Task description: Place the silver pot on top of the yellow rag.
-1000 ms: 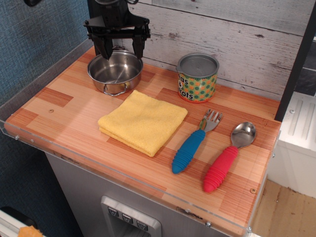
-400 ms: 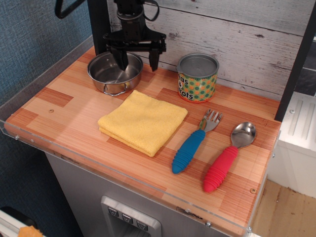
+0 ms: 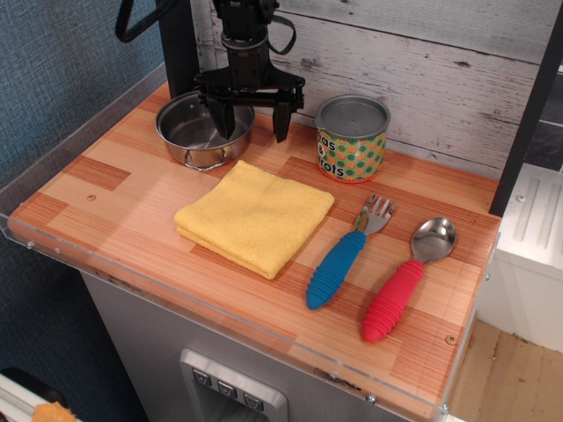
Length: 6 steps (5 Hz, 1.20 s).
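The silver pot (image 3: 195,130) sits at the back left of the wooden counter, empty, with a wire loop handle facing front. The yellow rag (image 3: 255,215) lies folded in front of it, toward the counter's middle. My gripper (image 3: 253,125) hangs open over the pot's right rim, one finger over the pot's inside and the other over the counter outside it. It holds nothing.
A lidded tin can (image 3: 352,138) with an orange-green dotted label stands right of the gripper. A blue-handled fork (image 3: 345,253) and a red-handled spoon (image 3: 406,280) lie at the right. A plank wall runs behind and a raised edge (image 3: 79,132) along the left.
My gripper has moved right and slightly down, from above the pot's back to over its right rim. The pot and rag have not moved.
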Motion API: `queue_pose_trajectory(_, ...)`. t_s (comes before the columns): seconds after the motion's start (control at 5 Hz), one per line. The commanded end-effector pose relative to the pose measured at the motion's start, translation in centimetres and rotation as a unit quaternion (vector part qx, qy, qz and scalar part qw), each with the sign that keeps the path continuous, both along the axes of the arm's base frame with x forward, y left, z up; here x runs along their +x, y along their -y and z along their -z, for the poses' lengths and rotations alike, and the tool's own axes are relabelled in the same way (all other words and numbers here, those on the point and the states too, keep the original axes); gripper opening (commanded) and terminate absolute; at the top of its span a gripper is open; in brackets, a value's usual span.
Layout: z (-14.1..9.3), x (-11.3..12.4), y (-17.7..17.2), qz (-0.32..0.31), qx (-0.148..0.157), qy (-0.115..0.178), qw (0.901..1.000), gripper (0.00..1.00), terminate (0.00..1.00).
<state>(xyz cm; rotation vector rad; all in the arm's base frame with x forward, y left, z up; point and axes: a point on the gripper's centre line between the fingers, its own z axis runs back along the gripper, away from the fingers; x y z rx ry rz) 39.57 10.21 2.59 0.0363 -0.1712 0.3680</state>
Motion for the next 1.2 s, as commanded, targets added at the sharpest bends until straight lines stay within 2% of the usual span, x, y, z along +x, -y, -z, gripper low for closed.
queue_pose_trajectory(0.0, -1.0, 0.8, -1.0, -0.009, 0.01, 0.015, 0.9998, 1.0, 0.0)
queue_pose_trajectory(0.2, -0.9, 0.7, -1.0, -0.01, 0.01, 0.013, 0.9998, 0.0, 0.0)
queue_pose_trajectory(0.8, -1.1, -0.1, -1.5, -0.01, 0.022, 0.007, 0.9997, 0.0, 0.0)
queue_pose_trajectory(1.0, -2.5, -0.3, -1.6, 0.005, 0.037, 0.006, 0.9993, 0.0, 0.0)
